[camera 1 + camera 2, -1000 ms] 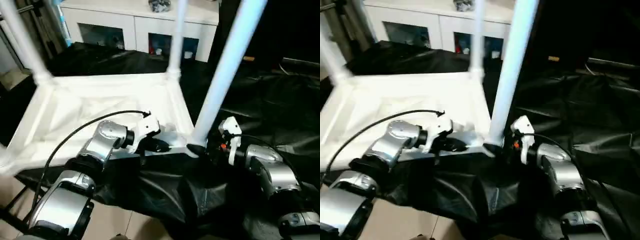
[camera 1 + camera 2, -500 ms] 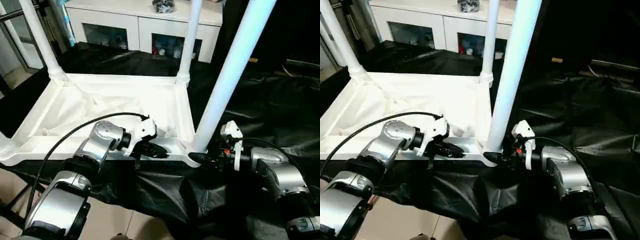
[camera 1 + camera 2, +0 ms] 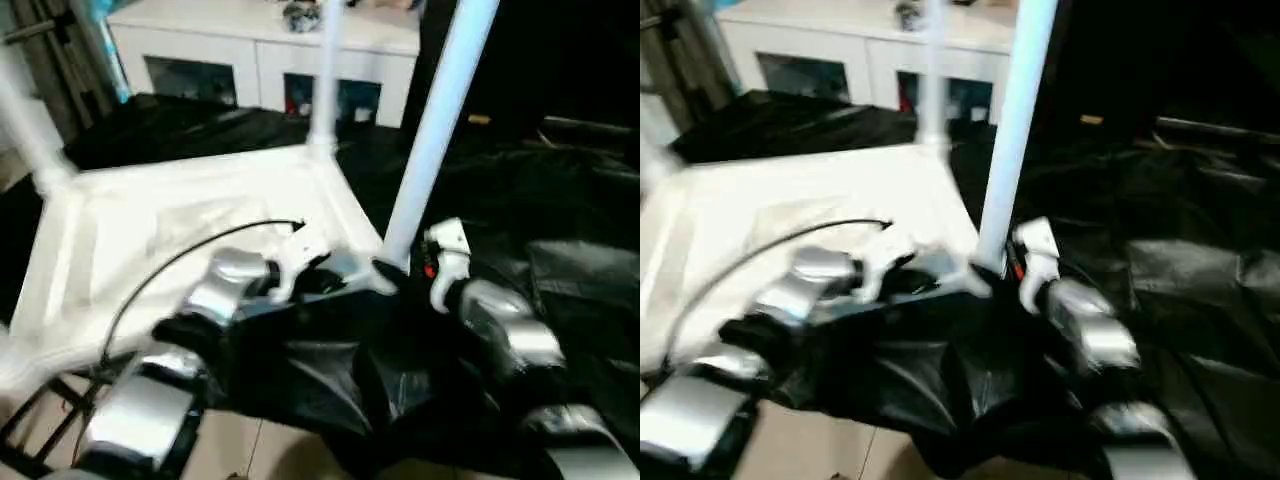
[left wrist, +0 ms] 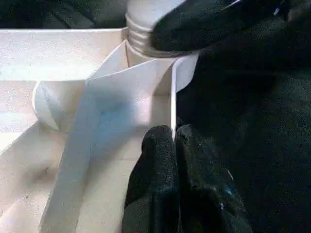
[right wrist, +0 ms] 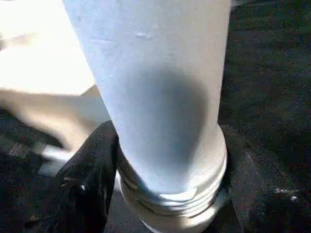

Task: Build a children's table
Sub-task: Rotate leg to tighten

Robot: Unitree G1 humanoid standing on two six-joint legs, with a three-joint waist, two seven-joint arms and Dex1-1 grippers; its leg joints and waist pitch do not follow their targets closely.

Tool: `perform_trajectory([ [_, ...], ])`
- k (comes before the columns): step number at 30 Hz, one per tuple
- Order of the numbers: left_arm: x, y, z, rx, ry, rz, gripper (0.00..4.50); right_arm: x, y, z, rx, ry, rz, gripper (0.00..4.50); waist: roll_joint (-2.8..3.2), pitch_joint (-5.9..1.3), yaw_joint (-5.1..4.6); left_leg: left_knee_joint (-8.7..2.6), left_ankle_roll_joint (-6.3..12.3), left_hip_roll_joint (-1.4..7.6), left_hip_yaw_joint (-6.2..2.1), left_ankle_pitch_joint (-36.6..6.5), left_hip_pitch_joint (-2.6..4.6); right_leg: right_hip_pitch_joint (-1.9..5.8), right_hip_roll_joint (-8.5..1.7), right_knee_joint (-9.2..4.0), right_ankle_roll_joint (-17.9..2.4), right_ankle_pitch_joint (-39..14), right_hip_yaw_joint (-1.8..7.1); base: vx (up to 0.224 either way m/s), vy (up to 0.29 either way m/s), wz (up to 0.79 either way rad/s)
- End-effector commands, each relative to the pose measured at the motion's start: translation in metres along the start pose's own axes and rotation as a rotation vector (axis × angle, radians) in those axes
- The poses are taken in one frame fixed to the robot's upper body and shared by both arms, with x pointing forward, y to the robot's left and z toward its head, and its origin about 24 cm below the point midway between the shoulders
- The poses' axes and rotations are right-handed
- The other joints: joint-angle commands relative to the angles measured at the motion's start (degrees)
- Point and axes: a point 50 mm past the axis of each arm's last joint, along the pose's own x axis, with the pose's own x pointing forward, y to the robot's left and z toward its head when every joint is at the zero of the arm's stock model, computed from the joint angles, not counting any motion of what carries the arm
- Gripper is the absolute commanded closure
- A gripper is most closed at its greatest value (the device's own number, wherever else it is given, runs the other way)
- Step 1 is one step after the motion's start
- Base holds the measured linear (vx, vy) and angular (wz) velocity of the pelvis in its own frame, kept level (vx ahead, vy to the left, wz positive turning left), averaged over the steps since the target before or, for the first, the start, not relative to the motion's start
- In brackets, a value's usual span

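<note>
The white plastic rectangular tabletop (image 3: 200, 230) lies upside down on the black-draped surface (image 3: 560, 210), ribbed underside up, with legs standing in its far corners. The long white tapered tube leg (image 3: 432, 130) stands upright in the near right corner socket, long axis running straight up. The right gripper (image 5: 160, 194) is right at its base, fingers (image 5: 90, 187) clamped around the threaded collar. The left gripper (image 4: 174, 160) sits just left of that corner, fingers pinched shut on the tabletop's thin near rim. Probably seating that leg next.
</note>
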Motion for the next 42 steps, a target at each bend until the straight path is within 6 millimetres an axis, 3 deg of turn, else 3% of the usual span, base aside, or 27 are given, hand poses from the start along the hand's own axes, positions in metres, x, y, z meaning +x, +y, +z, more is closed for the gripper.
perform_trajectory([
  [1,0.026,-0.015,0.037,0.06,-0.094,-0.054,4.5,0.018,0.025,-0.024,0.055,0.107,0.004,1.7,-0.31,-3.18,-0.04,-3.73,1.14,1.63,-0.72,-17.3,0.63,1.81,-4.7,-4.97,-9.8,-24.1,2.41,0.0,0.0,0.0],
  [2,0.028,-0.017,0.039,0.06,-0.101,-0.054,4.5,0.021,0.026,-0.024,0.068,0.102,-0.024,1.7,-0.02,-3.19,-0.05,-3.71,1.33,1.59,-0.7,-16.8,0.58,1.83,-4.74,-4.93,-10.0,-23.3,2.43,0.0,0.0,0.0],
  [5,0.032,-0.022,0.043,0.065,-0.118,-0.066,4.5,0.027,0.03,-0.021,0.065,0.074,-0.049,1.7,-0.08,-3.49,-0.13,-3.64,1.69,1.65,-0.57,-14.6,0.3,2.11,-4.66,-4.4,-11.2,-18.3,2.52,0.0,0.0,0.0],
  [7,0.032,-0.023,0.042,0.068,-0.121,-0.074,4.5,0.029,0.031,-0.019,0.068,0.051,-0.035,1.0,-0.06,-3.49,-0.15,-3.6,2.19,1.65,-0.47,-14.0,0.27,2.21,-4.56,-4.21,-12.0,-15.7,2.53,0.0,0.0,0.0],
  [11,0.03,-0.023,0.04,0.074,-0.123,-0.088,4.5,0.028,0.03,-0.014,0.089,0.02,-0.014,0.78,-0.09,-3.49,-0.1,-3.59,2.93,1.66,-0.44,-13.6,0.23,2.42,-4.61,-4.16,-12.3,-15.7,2.5,0.0,0.0,0.0],
  [14,0.021,-0.023,0.034,0.089,-0.125,-0.152,4.5,0.02,0.023,-0.009,-0.026,0.003,0.058,0.52,-0.22,-3.76,0.2,-3.44,3.51,1.75,-0.42,-11.8,-0.01,2.74,-4.7,-3.78,-12.9,-12.9,2.54,0.0,0.0,0.0],
  [15,0.018,-0.023,0.032,0.094,-0.124,-0.174,4.5,0.017,0.022,-0.007,-0.041,-0.008,0.087,0.52,0.02,-3.78,0.33,-3.4,4.07,1.87,-0.36,-10.7,-0.02,2.63,-4.65,-3.53,-13.6,-10.6,2.65,0.0,0.0,0.0],
  [19,0.013,-0.024,0.028,0.103,-0.119,-0.209,4.5,0.011,0.02,-0.004,-0.061,-0.025,0.155,0.52,-0.1,-3.92,1.01,-3.22,5.28,1.93,-0.26,-8.9,-0.25,2.95,-4.54,-3.0,-14.4,-6.6,2.53,0.0,0.0,0.0],
  [22,-0.001,-0.022,0.02,0.126,-0.097,-0.297,4.5,-0.009,0.018,-0.002,-0.154,0.011,0.35,0.52,-0.09,-3.99,1.54,-2.97,6.22,2.14,-0.09,-8.6,-0.25,2.89,-4.34,-2.79,-14.7,-5.1,2.43,0.0,0.0,0.0],
  [25,-0.004,-0.021,0.018,0.13,-0.088,-0.312,4.5,-0.013,0.018,-0.002,-0.159,0.023,0.39,0.52,-0.04,-3.86,1.81,-3.06,6.31,2.2,-0.08,-9.2,-0.37,2.71,-4.47,-2.85,-14.5,-6.4,2.39,0.0,0.0,0.0],
  [28,-0.009,-0.019,0.015,0.138,-0.069,-0.318,4.5,-0.018,0.018,-0.003,-0.175,0.044,0.449,0.52,-0.05,-3.6,2.35,-3.23,4.17,2.23,-0.1,-11.9,-0.03,2.38,-4.54,-3.53,-13.0,-13.0,2.41,0.0,0.0,0.0],
  [32,-0.025,-0.009,0.009,0.157,-0.025,-0.325,4.5,-0.032,0.023,-0.005,-0.188,0.096,0.599,0.52,-0.15,-3.64,2.63,-3.23,4.26,2.21,-0.16,-11.4,-0.12,2.43,-4.46,-3.42,-12.1,-12.8,2.47,0.0,0.0,0.0],
  [33,-0.025,-0.009,0.009,0.157,-0.025,-0.325,4.5,-0.032,0.023,-0.005,-0.188,0.096,0.599,0.78,-0.09,-3.75,2.68,-3.19,4.41,2.27,-0.19,-11.0,-0.17,2.4,-4.54,-3.29,-12.3,-12.0,2.48,0.0,0.0,0.0],
  [37,-0.029,-0.008,0.006,0.158,-0.013,-0.341,4.5,-0.036,0.028,-0.009,-0.182,0.134,0.66,0.87,-0.05,-3.74,2.86,-3.2,4.14,2.29,-0.2,-10.5,-0.15,2.36,-4.51,-3.2,-12.7,-11.3,2.43,0.0,0.0,0.0],
  [42,-0.03,-0.01,0.005,0.155,-0.011,-0.362,4.5,-0.037,0.029,-0.012,-0.185,0.159,0.679,1.31,-0.17,-3.77,3.03,-3.14,3.62,2.17,-0.17,-10.5,-0.21,2.38,-4.6,-3.24,-12.4,-12.0,2.45,0.0,0.0,0.0],
])
